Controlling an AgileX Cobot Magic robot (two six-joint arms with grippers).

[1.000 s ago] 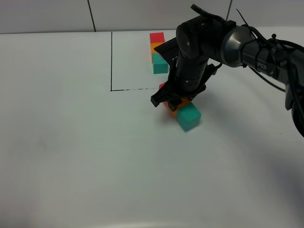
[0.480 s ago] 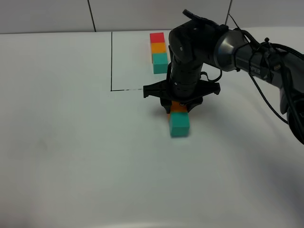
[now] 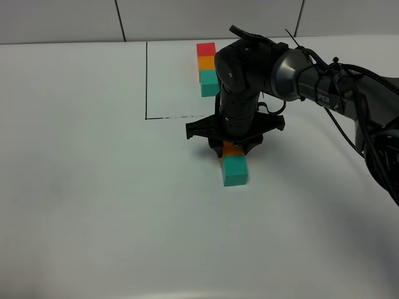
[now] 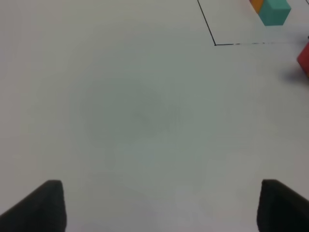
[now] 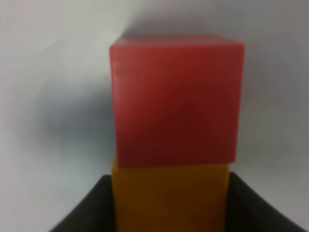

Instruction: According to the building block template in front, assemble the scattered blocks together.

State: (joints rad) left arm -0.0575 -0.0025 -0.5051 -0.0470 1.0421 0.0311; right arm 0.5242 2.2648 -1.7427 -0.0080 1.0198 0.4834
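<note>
The building block template [image 3: 208, 67], a red, orange and teal row, lies at the back inside a thin black outline [image 3: 146, 81]. Of the scattered blocks, the orange one [image 3: 232, 149] sits between the fingers of my right gripper [image 3: 232, 146], which is shut on it. The teal block [image 3: 235, 171] touches its near side. In the right wrist view the red block [image 5: 176, 99] touches the orange block [image 5: 171, 198] on the far side; the exterior view hides it behind the arm. My left gripper [image 4: 159, 208] stands open over bare table, holding nothing.
The white table [image 3: 93, 187] spreads wide to the left and front. A tiled wall [image 3: 62, 18] runs along the back. The right arm's cables [image 3: 349, 124] hang at the right. In the left wrist view the template's teal cube [image 4: 275, 12] and the loose red block [image 4: 304, 58] show.
My right gripper has turned about its wrist with the orange block. The teal block swung from slanting off to the right into a straight line with the orange one, slightly further left.
</note>
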